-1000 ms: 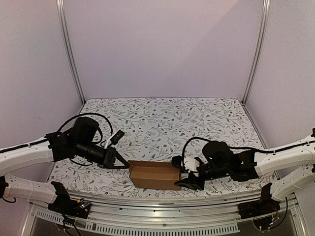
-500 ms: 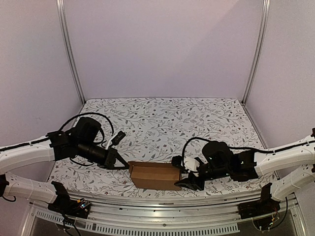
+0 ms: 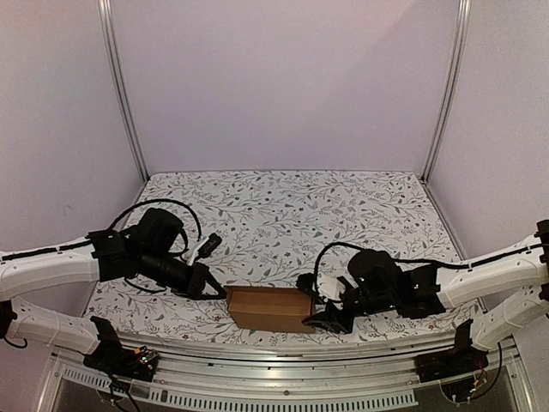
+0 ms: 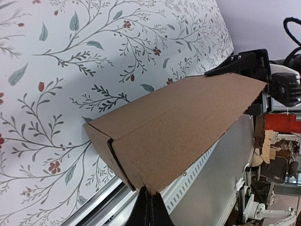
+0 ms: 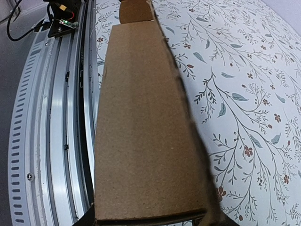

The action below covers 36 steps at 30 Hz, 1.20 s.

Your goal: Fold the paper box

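The paper box [image 3: 269, 308] is plain brown cardboard, folded into an oblong shape, and lies lengthwise near the table's front edge. My left gripper [image 3: 220, 293] is shut with nothing between its fingers. In the left wrist view its tip [image 4: 148, 197] touches the near lower corner of the box [image 4: 188, 122]. My right gripper [image 3: 318, 306] straddles the box's right end. In the right wrist view the box [image 5: 141, 117] fills the gap between the two fingers, which grip its sides, and only their tips show at the bottom edge.
The flowered tablecloth [image 3: 292, 215] covers the table behind the box. A slotted aluminium rail [image 3: 274, 356] runs just in front of the box and shows in the right wrist view [image 5: 56, 117]. Walls and frame posts [image 3: 120, 94] close the sides.
My left gripper has moved down slightly, still by the box's left end. The box looks the same. The right gripper shifted slightly.
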### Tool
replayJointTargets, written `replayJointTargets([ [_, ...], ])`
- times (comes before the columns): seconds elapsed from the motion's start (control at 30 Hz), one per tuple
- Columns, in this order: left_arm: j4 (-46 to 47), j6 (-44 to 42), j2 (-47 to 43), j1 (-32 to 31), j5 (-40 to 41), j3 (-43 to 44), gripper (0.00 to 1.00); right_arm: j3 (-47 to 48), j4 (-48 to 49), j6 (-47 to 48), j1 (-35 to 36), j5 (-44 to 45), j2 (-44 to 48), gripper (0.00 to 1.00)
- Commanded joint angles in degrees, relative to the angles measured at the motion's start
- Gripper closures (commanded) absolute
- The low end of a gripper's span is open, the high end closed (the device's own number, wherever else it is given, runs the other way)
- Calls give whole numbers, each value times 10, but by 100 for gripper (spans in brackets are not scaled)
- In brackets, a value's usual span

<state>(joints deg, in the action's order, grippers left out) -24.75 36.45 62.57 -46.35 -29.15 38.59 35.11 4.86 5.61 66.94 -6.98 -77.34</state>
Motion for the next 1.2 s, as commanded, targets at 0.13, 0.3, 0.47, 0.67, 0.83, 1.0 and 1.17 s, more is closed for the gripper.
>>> replayJointTargets([
  [0.13, -1, -6, 19, -31, 25, -5, 100, -16, 129, -25, -3, 30, -47, 62],
  [0.3, -9, -9, 33, -41, 43, -4, 100, -31, 159, -17, -5, 43, -69, 61],
  [0.47, -16, -7, 40, -51, 58, -2, 100, -39, 173, -17, -9, 45, -76, 58],
  [0.67, -21, -8, 44, -56, 64, 12, 100, -39, 174, -18, -9, 46, -73, 48],
  [0.83, -36, -13, 43, -56, 70, 28, 100, -40, 171, -18, -9, 43, -67, 39],
  [1.0, -102, -28, 32, -56, 112, 60, 99, -40, 163, -14, -9, 42, -69, 28],
  [1.17, -141, -33, 7, -56, 135, 78, 85, -35, 141, -7, -9, 50, -56, 22],
])
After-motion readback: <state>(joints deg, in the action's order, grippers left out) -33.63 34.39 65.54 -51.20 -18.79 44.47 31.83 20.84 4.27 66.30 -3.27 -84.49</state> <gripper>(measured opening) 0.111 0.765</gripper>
